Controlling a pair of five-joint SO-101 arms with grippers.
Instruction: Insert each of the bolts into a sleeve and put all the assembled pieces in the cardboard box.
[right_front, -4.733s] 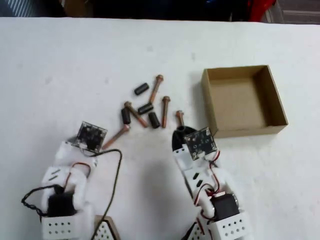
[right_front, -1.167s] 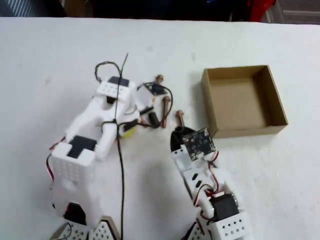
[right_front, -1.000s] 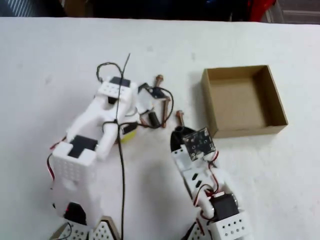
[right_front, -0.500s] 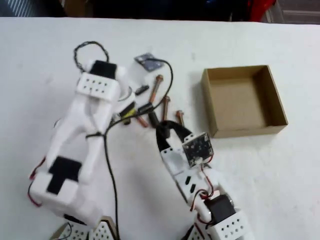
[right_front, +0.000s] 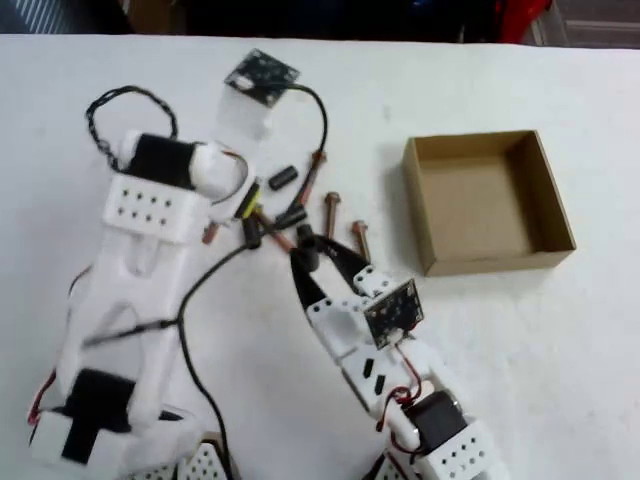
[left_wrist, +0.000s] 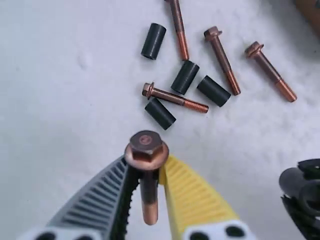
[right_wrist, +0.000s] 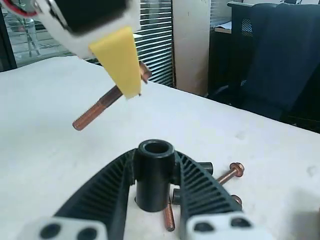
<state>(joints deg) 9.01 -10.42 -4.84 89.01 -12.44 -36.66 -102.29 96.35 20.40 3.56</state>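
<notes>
**Desk:** What's in front of you?

**Me:** The tabletop (right_front: 520, 360), with the cardboard box (right_front: 495, 262) open and nothing in it. I'm placing everything off that box.

**Desk:** And the arms?

**Me:** My right tool (right_wrist: 154, 159) sits near the box's corner closest to the arms. It is closed around 1 black sleeve (right_wrist: 152, 180), and the open end of the bore shows on the side where the bolt hangs. My left tool (left_wrist: 146, 162) is farther from the box and is clamped on 1 bolt (left_wrist: 149, 200) just under its hex head.

**Desk:** And the loose parts?

**Me:** 4 loose bolts (left_wrist: 222, 60) and 4 loose sleeves (left_wrist: 185, 77) lie on the tabletop between my left tool and the box.

**Desk:** What does the next move depend on?

**Me:** Getting the bolt's long axis in line with the bore. From the bolt, the sleeve lies toward the box. The bolt hangs tilted above and beyond the sleeve, apart from it. As I read it, the threaded tip points away from the box, so away from the bore. I think the tip has to swing round to face that opening before anything goes in. Of my 2 arms, the right is nearer the box.
</notes>
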